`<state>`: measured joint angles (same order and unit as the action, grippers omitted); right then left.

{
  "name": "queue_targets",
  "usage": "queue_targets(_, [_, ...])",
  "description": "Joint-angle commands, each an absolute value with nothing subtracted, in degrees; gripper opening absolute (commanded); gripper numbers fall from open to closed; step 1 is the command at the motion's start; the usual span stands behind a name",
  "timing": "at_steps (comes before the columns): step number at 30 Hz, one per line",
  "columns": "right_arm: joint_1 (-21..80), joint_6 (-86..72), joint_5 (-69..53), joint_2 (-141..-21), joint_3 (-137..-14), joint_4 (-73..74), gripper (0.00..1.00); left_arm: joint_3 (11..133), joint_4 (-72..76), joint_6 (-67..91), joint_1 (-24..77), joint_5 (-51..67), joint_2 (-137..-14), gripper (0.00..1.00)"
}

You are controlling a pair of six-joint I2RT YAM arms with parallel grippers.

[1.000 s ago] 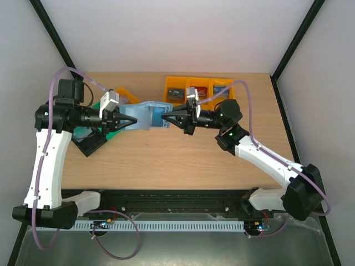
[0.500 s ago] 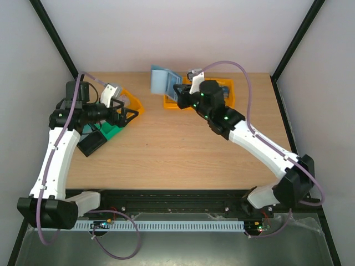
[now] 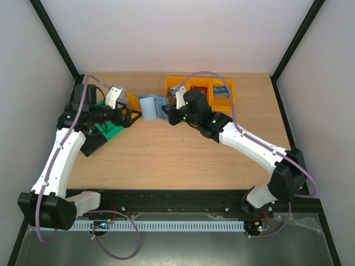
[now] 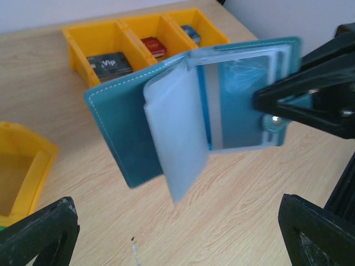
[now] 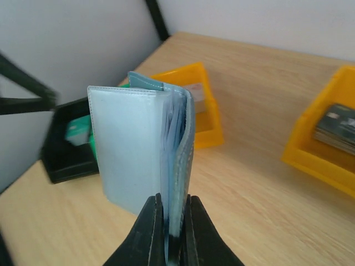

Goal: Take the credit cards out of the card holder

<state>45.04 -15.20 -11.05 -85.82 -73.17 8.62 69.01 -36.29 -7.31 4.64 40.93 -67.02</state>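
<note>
Right gripper pinches the teal-blue folding card holder; left gripper is spread wide. Orange three-compartment plastic tray holds a dark grey card, a red card and a blue card (separate compartments).

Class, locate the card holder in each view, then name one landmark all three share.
Top external: card holder upper centre, left of the divided orange tray.
Left wrist: card holder centre, open; divided orange tray behind, top left.
Right wrist: card holder left of centre, edge-on; divided orange tray at right edge.
Shared landmark: the divided orange tray.
</note>
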Motion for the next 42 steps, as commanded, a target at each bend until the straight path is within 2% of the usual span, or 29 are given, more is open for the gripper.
queue_targets(1, [45.24, -14.94, -24.06, -82.71, -71.14, 0.84, 0.02, 67.06, -32.86, -5.96, 6.13, 35.47, -67.29, 0.99])
queue_targets(7, [45.32, -13.86, -34.84, -79.80, -67.69, -4.41, 0.02, 65.52, -31.40, -7.18, 6.77, 28.67, -67.19, 0.99])
queue_targets(14, [45.20, -14.02, -36.92, -77.75, -67.07, -4.57, 0.02, 64.73, -29.83, -8.12, 6.77, 19.93, -66.75, 0.99])
queue_targets(16, [45.25, -15.33, -31.74, -78.44, -67.96, -2.69, 0.02, 65.09, -30.03, -8.21, 6.75, 19.36, -66.59, 0.99])
queue_targets(21, [45.41, -20.57, -9.15, -83.81, -74.62, 9.94, 0.02, 66.93, -31.00, -8.34, 6.59, 18.32, -66.45, 0.99])
queue_targets(29, [50.46, -19.48, 12.39, -90.33, -78.40, 17.01, 0.02, 72.04, -32.63, -7.88, 6.56, 17.43, -66.79, 0.98])
queue_targets(33, [52.10, -18.62, 11.37, -93.22, -80.97, 17.47, 0.02, 72.08, -33.54, -7.39, 9.26, 29.96, -66.97, 0.81])
queue_targets(37, [52.12, -17.78, 0.38, -92.48, -80.13, 13.08, 0.02, 69.79, -33.24, -6.43, 11.77, 46.15, -67.93, 0.63])
queue_targets(40, [52.05, -17.72, -7.19, -90.52, -78.58, 9.22, 0.01, 68.96, -31.63, -4.40, 11.95, 50.39, -68.65, 0.45])
queue_targets(42, [52.02, -17.74, -11.11, -89.24, -77.68, 7.11, 0.01, 68.26, -30.10, -2.86, 11.91, 52.19, -68.82, 0.41])
